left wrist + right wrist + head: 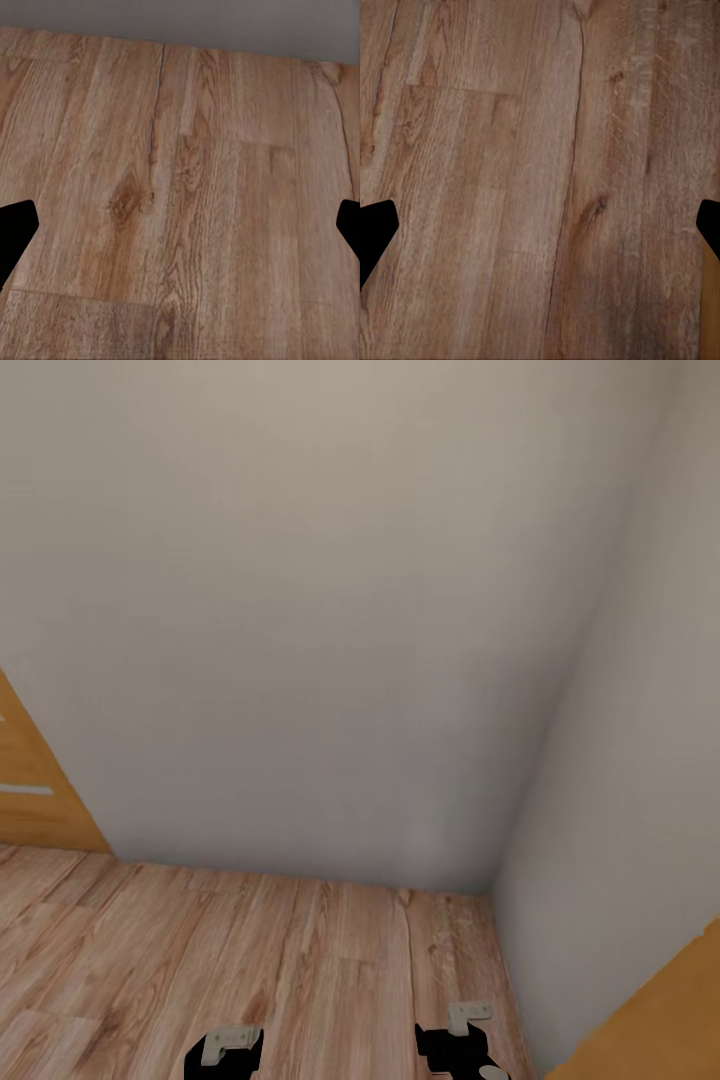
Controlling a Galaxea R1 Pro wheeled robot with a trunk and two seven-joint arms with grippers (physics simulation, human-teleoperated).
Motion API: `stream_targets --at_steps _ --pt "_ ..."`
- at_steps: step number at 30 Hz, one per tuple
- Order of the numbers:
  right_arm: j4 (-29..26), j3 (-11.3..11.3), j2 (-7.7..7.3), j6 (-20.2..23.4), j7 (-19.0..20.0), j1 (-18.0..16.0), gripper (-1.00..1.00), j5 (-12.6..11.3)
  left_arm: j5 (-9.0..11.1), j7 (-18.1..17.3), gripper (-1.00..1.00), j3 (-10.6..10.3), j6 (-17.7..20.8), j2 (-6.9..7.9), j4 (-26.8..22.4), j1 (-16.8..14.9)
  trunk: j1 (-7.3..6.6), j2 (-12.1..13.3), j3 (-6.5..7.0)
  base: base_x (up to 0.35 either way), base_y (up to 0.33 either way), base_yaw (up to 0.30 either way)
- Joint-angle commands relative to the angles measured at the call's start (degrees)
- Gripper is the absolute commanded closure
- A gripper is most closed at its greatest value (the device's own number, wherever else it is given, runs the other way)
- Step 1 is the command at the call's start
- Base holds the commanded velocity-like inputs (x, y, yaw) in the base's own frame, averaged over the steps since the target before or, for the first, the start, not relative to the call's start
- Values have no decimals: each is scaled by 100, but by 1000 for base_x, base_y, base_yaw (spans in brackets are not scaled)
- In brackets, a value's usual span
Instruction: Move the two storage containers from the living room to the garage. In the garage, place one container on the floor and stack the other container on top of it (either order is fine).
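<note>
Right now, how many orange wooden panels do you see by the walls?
2: one panel at the left edge against the back wall, another at the bottom right corner beside the right wall. More may lie out of frame.

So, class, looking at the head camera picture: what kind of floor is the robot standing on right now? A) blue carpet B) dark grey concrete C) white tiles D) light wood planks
D: the floor shows brown wood-grain planks running up to the pale wall.
</note>
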Motion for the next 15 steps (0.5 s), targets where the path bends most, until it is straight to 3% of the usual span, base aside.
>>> stream_targets --at_steps 1,10,15 --pt "6 9 0 -18 -10 -3 -100 4 3 -11 -100 16 -18 -2 5 -4 3 -3 -5 212 0 1" --pt "6 9 0 -18 -10 -5 -100 4 3 -11 -100 16 -18 -2 5 -4 3 -3 -5 50 0 6" --pt "7 9 0 -18 -10 -3 -100 4 3 -11 -100 16 -18 -2 5 -4 3 -3 -5 5 0 150"
